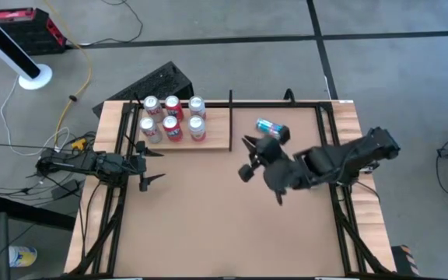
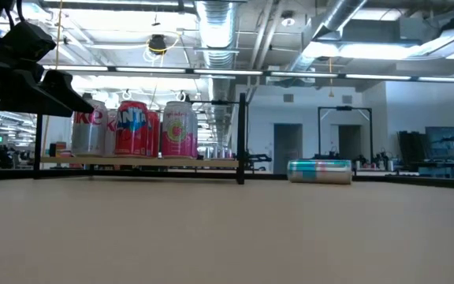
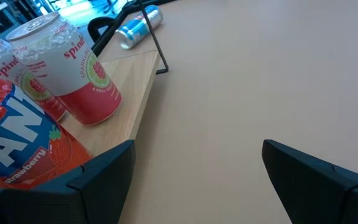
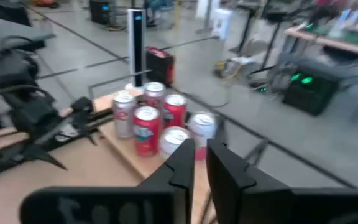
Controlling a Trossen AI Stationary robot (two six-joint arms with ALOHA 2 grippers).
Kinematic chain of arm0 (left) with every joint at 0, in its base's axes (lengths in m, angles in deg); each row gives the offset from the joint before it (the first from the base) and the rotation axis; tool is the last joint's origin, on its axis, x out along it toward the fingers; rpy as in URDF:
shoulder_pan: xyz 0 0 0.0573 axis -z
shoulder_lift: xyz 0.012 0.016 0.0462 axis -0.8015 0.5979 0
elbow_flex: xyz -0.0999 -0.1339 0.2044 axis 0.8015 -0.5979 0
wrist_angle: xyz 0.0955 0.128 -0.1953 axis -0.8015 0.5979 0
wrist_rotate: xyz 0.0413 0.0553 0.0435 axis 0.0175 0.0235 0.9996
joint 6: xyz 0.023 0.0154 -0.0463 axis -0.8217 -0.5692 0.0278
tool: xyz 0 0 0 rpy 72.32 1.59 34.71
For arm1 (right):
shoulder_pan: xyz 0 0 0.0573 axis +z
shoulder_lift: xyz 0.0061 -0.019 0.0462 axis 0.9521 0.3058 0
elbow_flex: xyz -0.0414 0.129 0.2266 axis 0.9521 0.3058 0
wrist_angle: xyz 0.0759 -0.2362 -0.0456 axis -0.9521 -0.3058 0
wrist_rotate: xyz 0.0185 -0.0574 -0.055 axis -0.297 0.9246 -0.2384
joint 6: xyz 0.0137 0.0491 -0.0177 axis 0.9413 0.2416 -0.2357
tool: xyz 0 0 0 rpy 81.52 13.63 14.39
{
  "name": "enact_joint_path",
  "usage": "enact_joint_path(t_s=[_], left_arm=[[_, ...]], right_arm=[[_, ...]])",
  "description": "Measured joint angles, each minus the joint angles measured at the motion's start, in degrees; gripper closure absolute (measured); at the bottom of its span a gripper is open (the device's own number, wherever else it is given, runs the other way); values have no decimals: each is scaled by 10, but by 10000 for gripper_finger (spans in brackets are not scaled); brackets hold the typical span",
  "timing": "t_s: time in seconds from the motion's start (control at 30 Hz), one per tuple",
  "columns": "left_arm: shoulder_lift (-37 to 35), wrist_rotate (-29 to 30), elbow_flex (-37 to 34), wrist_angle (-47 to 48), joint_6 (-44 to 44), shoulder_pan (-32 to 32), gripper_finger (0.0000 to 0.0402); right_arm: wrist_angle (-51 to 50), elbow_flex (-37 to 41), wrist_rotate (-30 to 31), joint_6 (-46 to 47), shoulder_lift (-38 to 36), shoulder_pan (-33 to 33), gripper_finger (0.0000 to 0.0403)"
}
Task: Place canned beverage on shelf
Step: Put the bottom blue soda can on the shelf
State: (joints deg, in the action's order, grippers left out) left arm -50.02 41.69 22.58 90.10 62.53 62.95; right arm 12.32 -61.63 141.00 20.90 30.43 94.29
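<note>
While the blue-and-white can (image 1: 271, 129) lies on its side on the brown tabletop (image 1: 208, 218), right of the shelf (image 1: 218, 132) with its six upright cans (image 1: 173, 118), my right gripper (image 1: 247, 159) hangs high above the table, holding nothing. From table level, the can (image 2: 319, 171) rests beyond the shelf's black upright (image 2: 243, 138); a careless nudge could roll it away. My left gripper (image 3: 197, 171) is spread wide beside the shelf, close to the Spindrift can (image 3: 67, 68). In my right wrist camera, my fingers (image 4: 185, 163) are nearly pressed together, so I must reopen or I'd shove the can.
</note>
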Motion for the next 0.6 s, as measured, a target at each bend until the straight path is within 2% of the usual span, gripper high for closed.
enact_joint_path(t_s=[0.07, 0.13, 0.33, 0.47, 0.6], left_arm=[[0, 0, 0, 0, 0, 0, 65], [0, 0, 0, 0, 0, 0, 65], [0, 0, 0, 0, 0, 0, 65], [0, 0, 0, 0, 0, 0, 65], [0, 0, 0, 0, 0, 0, 65]], right_arm=[[-53, 0, 21, 50, 0, 17, 352], [-124, 0, 12, 129, 0, 23, 362], [-361, 7, -83, 350, 0, -10, 379], [-444, 36, -179, 413, 1, -69, 372], [-468, 61, -337, 407, 1, -135, 360]])
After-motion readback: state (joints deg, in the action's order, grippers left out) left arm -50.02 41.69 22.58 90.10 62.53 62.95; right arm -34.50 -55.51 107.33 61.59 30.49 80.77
